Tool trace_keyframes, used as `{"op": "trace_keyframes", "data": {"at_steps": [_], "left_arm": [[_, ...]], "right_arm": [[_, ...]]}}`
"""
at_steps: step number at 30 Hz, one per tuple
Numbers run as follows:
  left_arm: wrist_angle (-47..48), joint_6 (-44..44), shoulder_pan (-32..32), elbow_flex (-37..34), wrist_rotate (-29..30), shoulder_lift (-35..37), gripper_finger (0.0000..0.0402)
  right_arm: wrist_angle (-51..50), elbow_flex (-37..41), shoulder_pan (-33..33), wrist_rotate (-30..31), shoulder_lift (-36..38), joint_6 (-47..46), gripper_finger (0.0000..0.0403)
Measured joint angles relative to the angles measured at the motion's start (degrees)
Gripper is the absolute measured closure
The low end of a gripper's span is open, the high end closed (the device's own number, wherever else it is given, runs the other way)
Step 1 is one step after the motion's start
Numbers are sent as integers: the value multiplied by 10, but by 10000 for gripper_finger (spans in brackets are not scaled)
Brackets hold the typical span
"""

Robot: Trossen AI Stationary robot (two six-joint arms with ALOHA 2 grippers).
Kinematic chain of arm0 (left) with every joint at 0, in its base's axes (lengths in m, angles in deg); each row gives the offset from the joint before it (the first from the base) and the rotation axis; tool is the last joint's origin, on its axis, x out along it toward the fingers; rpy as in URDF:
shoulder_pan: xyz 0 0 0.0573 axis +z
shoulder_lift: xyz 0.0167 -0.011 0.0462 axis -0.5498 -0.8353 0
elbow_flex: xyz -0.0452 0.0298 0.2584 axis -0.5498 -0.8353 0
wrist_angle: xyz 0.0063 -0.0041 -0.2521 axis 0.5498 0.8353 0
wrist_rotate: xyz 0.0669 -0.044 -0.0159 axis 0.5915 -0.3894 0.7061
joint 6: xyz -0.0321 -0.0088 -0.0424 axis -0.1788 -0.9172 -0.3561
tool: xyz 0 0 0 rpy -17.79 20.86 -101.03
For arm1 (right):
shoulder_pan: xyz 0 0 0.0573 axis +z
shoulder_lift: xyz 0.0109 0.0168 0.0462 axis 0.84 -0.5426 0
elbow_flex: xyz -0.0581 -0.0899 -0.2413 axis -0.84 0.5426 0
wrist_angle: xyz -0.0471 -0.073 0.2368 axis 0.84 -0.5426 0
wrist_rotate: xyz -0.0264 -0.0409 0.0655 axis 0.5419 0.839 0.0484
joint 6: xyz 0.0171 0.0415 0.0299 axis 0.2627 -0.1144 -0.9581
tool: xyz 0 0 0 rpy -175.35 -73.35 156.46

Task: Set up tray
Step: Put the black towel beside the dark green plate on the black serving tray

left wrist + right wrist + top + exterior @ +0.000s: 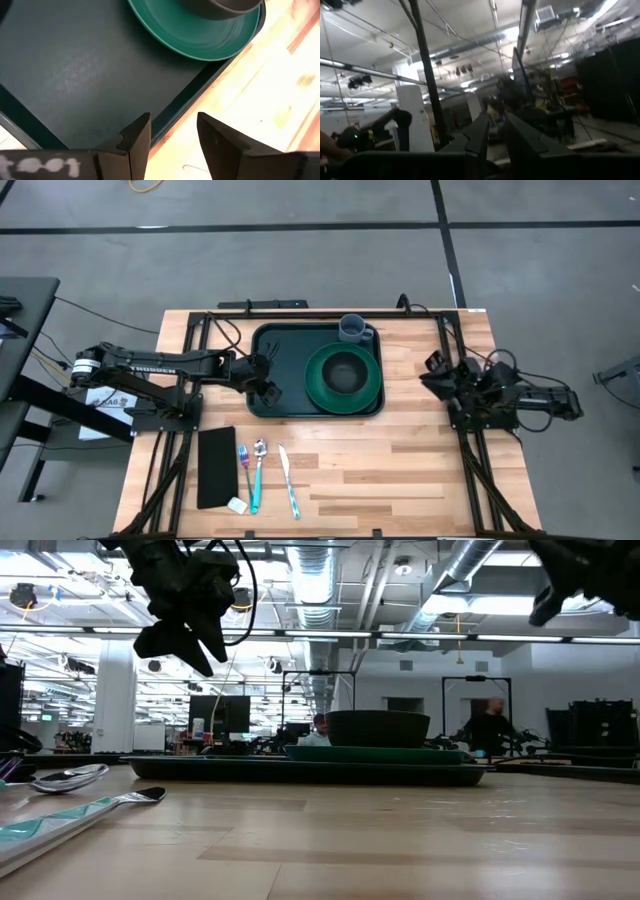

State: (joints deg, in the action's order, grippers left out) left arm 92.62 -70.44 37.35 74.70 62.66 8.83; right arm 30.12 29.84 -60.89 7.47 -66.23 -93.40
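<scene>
One tray with plate, bowl, cup; left hand above, parted, empty.

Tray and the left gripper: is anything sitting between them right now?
Nothing visible. The left gripper hangs open above the tray, over its near-left corner; the plate with the bowl and the cup sit farther right.

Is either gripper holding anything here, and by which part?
Nothing is held. The left gripper hangs open above the tray rim; the right gripper waits aside.
</scene>
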Motion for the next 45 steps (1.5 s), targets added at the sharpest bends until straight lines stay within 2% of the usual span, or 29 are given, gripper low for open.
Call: {"op": "trace_keyframes", "data": {"at_steps": [12,18,24,33,40,45], "left_arm": [[12,-35,0,0,-31,0,253],[42,-49,0,0,-42,0,253],[63,-57,0,0,-61,0,253],[82,-32,-12,0,-107,0,253],[174,-91,-47,0,-100,0,253],[277,-131,-99,1,-52,20,253]], "right_arm": [[-158,0,0,37,0,28,344],[-258,0,0,93,-1,25,344],[-266,-2,0,92,-5,21,344],[-269,-3,0,90,-6,-48,344],[-269,-3,0,90,-6,-48,344],[-270,-3,0,90,-6,-48,344]]}}
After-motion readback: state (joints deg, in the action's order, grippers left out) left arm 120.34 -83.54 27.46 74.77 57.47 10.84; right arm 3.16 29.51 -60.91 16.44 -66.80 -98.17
